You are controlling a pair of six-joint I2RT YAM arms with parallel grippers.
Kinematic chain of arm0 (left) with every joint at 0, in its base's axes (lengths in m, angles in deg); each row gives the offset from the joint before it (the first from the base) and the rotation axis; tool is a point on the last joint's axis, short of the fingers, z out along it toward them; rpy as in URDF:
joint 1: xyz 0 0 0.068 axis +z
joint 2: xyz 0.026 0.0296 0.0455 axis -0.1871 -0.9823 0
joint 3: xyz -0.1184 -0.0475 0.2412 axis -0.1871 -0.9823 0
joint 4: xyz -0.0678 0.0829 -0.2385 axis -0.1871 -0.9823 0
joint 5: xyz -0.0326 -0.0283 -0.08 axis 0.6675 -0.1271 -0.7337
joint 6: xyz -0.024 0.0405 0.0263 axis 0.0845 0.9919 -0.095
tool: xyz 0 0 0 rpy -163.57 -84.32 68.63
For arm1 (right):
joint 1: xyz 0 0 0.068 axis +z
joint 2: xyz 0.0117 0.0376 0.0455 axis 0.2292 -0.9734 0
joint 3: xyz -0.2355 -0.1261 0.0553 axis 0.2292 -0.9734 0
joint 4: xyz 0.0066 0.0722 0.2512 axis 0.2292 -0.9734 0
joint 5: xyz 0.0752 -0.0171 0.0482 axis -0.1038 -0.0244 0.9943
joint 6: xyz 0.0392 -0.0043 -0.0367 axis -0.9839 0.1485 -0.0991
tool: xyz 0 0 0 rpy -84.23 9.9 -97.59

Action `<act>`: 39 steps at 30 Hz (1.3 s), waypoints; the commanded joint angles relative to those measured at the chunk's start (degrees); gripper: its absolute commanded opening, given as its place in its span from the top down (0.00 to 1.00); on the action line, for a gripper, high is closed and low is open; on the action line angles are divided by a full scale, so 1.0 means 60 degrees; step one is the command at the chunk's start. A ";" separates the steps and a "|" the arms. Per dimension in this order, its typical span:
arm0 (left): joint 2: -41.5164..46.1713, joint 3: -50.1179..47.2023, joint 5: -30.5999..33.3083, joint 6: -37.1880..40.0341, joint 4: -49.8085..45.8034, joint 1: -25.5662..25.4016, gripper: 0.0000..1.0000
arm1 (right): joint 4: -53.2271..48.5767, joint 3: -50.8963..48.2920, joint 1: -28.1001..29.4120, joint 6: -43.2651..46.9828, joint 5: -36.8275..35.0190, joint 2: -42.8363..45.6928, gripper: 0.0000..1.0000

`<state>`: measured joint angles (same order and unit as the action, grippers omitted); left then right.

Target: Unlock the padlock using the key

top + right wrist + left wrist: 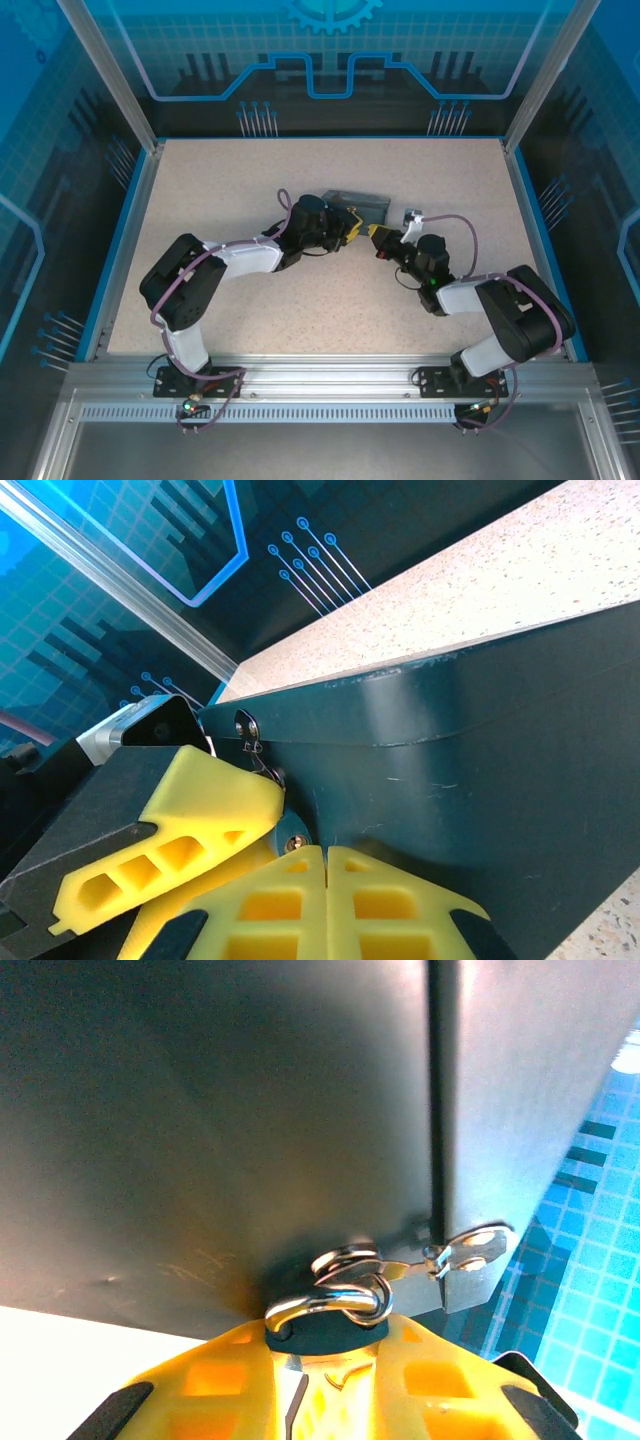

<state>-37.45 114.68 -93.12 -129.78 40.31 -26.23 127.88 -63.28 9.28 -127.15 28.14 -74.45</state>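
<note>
The padlock [318,1332] is a small dark body with a silvery shackle [330,1305] that passes through the hasp loop [348,1260] on the dark box [220,1130]. My left gripper [325,1340] is shut on the padlock body, one yellow finger on each side. In the right wrist view the padlock's brass keyhole [296,843] faces my right gripper [326,858], whose yellow fingers are pressed together just below and right of it. The key is hidden; I cannot tell if it sits between those fingers. From above, both grippers [352,231] [379,238] meet at the box's front.
The box [360,205] stands mid-table on the speckled surface [220,180]. Its hinged hasp plate [472,1248] is screwed beside the lid seam. The left gripper's yellow finger [190,820] crowds the right gripper's left side. Blue frame walls [135,210] ring the table.
</note>
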 commanded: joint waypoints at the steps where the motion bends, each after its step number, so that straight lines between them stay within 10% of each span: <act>1: 0.0006 -0.0101 0.0153 -0.0100 0.0850 -0.0052 0.83 | 0.0607 0.0282 0.0066 -0.0279 -0.0016 -0.0233 1.00; 39: 0.0260 0.0075 0.0157 -0.0223 0.0912 -0.0056 0.83 | 0.1221 0.0623 0.0485 -0.0439 0.0177 -0.1837 1.00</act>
<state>-38.10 114.00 -89.69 -131.68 40.70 -25.69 134.41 -60.51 10.83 -129.33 28.16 -83.45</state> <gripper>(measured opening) 0.210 0.042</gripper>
